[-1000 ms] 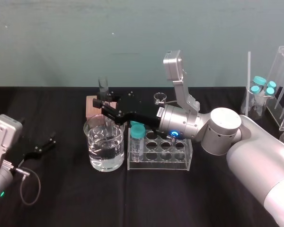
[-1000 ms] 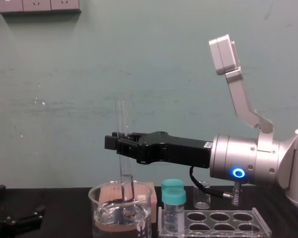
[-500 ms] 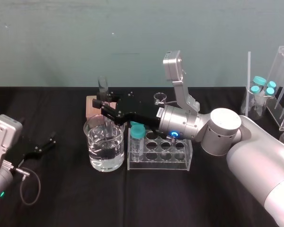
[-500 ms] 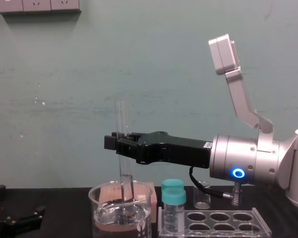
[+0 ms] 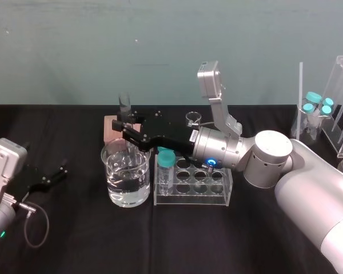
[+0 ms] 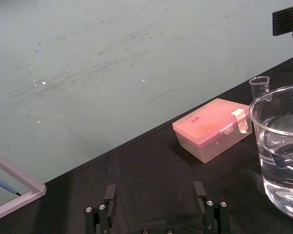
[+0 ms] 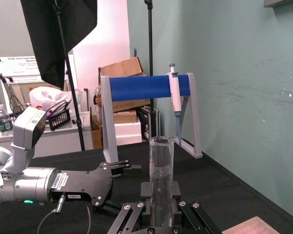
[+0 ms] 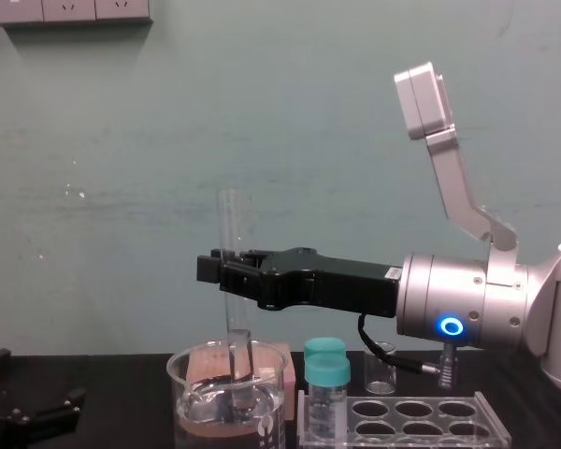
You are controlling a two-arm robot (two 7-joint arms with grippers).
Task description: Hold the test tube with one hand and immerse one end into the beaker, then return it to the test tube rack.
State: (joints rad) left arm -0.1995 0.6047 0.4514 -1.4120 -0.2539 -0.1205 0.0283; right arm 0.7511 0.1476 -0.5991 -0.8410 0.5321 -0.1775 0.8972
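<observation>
Clear glass test tube [image 8: 229,224], upright, tip in beaker [image 8: 192,412]; right end effector [image 8: 221,271] clamped

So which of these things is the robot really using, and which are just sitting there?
Using:
right claw, shut on the test tube
beaker
test tube rack

Just sitting:
pink box
turquoise-capped vials
tiny beaker
left claw, open, off to the left

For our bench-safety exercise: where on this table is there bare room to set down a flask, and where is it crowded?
Free: the black table in front of the beaker and test tube rack, and the stretch between beaker and parked left gripper. Crowded: over the beaker, where the right gripper holds the test tube, with the pink box behind.
</observation>
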